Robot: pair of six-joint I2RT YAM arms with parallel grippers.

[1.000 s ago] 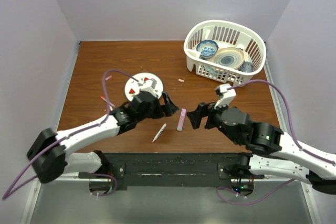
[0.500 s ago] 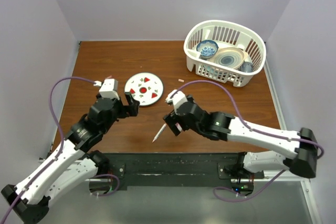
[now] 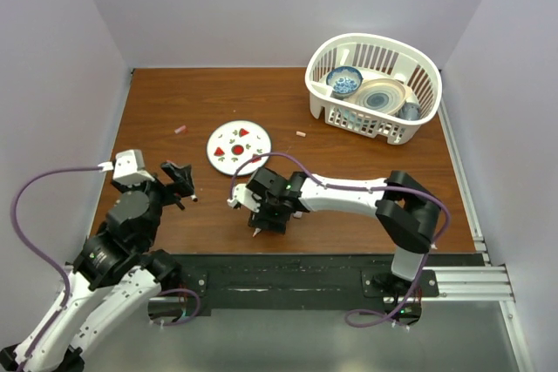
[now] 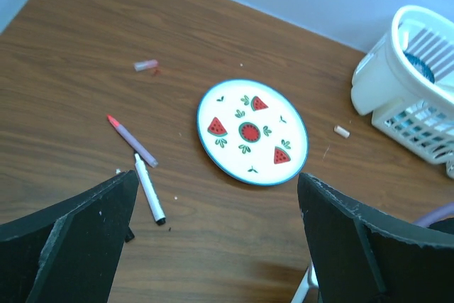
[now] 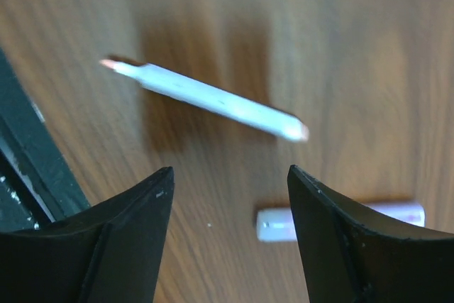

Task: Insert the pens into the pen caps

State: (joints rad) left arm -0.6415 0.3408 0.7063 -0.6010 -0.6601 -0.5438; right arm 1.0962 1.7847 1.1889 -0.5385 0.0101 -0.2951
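Observation:
My left gripper point(image 3: 179, 182) hangs open and empty over the table's left part; in its wrist view point(image 4: 218, 175) the jaws stand wide apart. Below it lie a thin light purple pen point(image 4: 133, 141) with a red tip and a white pen point(image 4: 150, 189) with a dark tip. A reddish pink cap point(image 4: 145, 65) point(image 3: 180, 129) lies far left, and a pale pink cap point(image 4: 342, 131) point(image 3: 301, 134) lies right of the plate. My right gripper point(image 3: 266, 213) point(image 5: 230, 172) is open low over a slim whitish pen point(image 5: 213, 97), with a thicker pale pink pen point(image 5: 340, 221) beside it.
A white plate point(image 3: 239, 147) point(image 4: 252, 133) with watermelon pictures lies left of centre. A white basket point(image 3: 373, 86) point(image 4: 418, 90) holding bowls stands at the back right. The black rail point(image 3: 288, 276) runs along the near edge, close to my right gripper.
My left arm has drawn back toward the near left, away from the plate. My right arm has swung left and lowered over the slim whitish pen. Both grippers stay open.

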